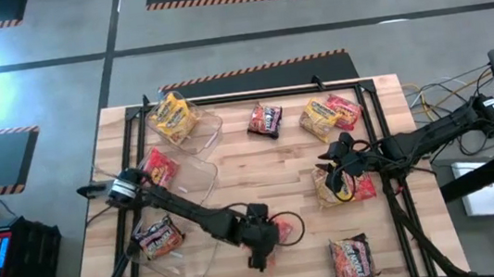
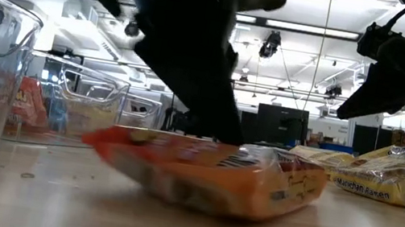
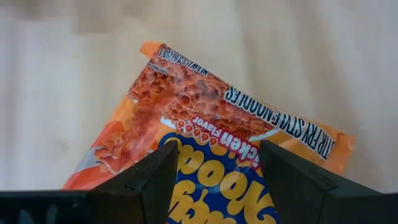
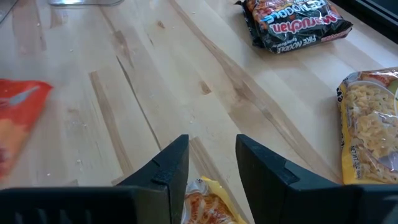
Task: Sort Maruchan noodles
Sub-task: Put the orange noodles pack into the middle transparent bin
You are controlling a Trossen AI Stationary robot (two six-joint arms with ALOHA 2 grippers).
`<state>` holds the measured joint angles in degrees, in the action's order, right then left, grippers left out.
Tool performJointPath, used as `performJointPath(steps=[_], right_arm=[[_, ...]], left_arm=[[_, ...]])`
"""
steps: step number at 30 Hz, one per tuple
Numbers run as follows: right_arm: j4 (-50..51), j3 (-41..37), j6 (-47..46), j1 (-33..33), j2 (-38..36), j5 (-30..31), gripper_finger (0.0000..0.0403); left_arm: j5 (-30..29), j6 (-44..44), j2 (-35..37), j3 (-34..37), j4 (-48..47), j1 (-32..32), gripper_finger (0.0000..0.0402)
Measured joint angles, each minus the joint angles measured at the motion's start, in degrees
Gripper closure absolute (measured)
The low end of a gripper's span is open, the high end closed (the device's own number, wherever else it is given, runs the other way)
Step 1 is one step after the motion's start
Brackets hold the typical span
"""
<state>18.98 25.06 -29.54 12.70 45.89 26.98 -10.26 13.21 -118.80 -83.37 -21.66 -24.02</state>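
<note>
An orange Maruchan noodle packet [image 1: 285,228] [image 3: 205,106] lies flat on the wooden table near its front middle. My left gripper [image 1: 270,236] [image 3: 217,149] slants down over it, open, one finger above each side of the packet's near half. At the table's right, my right gripper [image 1: 332,168] [image 4: 211,146] hangs open in the air above a yellow packet [image 1: 344,188] [image 2: 395,181] that rests flat on the table. Nothing is between its fingers. My left gripper comes at the orange packet's top face [image 2: 222,145] slanting down from the table's left, its fingers spread over the blue label [image 3: 214,180]. The packet lies on the table. I cannot tell whether the fingertips touch it.
Three clear bins [image 1: 193,135] [image 1: 191,175] [image 1: 186,262] stand at the left, each with a packet inside. Loose packets lie at the far side: dark [image 1: 265,120], yellow [image 1: 319,117], red [image 1: 344,109]. Another dark one [image 1: 351,257] lies at the front right.
</note>
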Motion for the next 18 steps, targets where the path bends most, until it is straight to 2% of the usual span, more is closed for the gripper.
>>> performJointPath(steps=[3,9,18], right_arm=[[0.0,0.0,0.0,0.0,0.0,0.0,0.0276],[0.0,0.0,0.0,0.0,0.0,0.0,0.0271],[0.0,0.0,0.0,0.0,0.0,0.0,0.0279]], left_arm=[[-4.1,-2.2,0.1,0.0,0.0,1.0,0.0193],[-3.8,-2.2,2.7,-0.3,-2.3,0.3,0.0193],[-4.8,4.3,4.1,0.0,-6.9,-3.7,0.0193]])
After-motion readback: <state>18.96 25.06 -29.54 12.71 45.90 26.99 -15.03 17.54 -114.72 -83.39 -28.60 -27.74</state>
